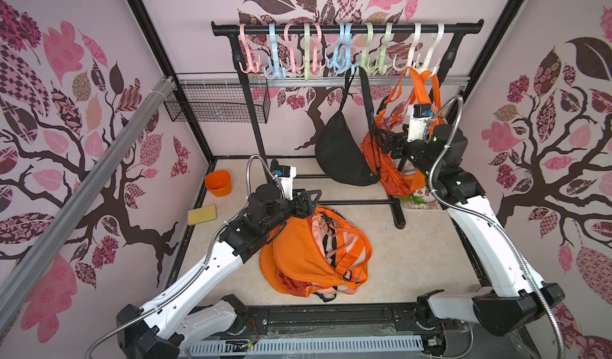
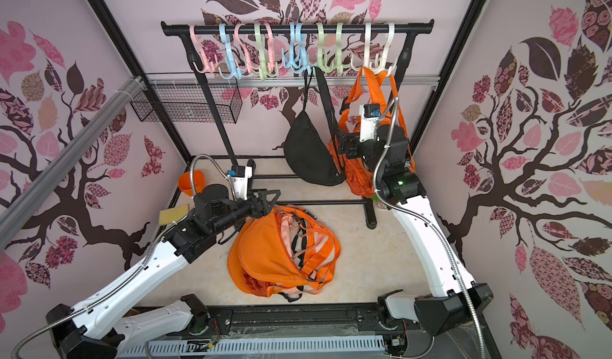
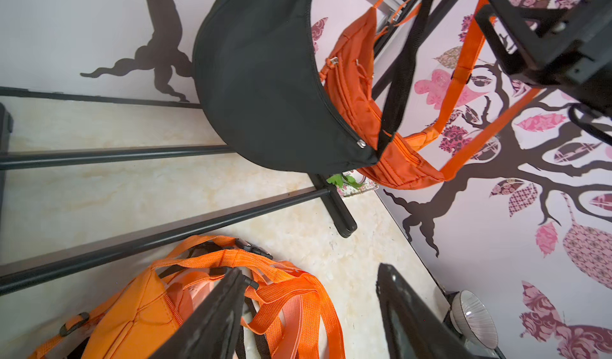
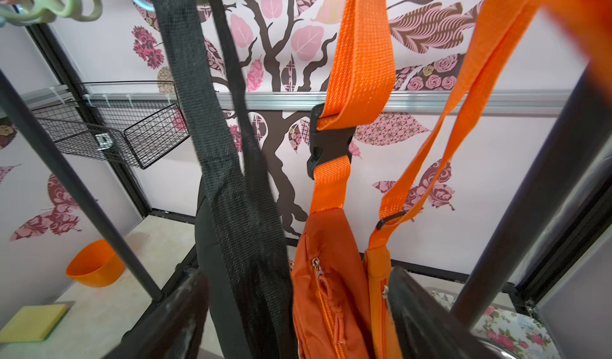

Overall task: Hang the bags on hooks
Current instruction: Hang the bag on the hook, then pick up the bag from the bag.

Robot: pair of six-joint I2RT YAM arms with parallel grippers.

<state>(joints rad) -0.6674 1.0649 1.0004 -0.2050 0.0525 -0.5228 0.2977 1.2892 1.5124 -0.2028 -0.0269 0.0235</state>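
Black sling bag [image 1: 341, 155] hangs by its strap [image 4: 198, 92] from the row of pastel hooks [image 1: 368, 43] on the black rail [image 1: 331, 29], near the middle, with its body clear of the table [image 1: 414, 258]. An orange bag [image 1: 394, 172] hangs just beside it, touching it. Your right gripper [image 1: 381, 140] sits at the strap with its jaws spread wide. In the right wrist view the strap and the orange bag lie between the fingers [image 4: 420, 314], unclamped. Your left gripper [image 1: 309, 199] is released too, holding nothing, low over the rail-side edge of a pile of orange bags [image 1: 311, 254] on the table.
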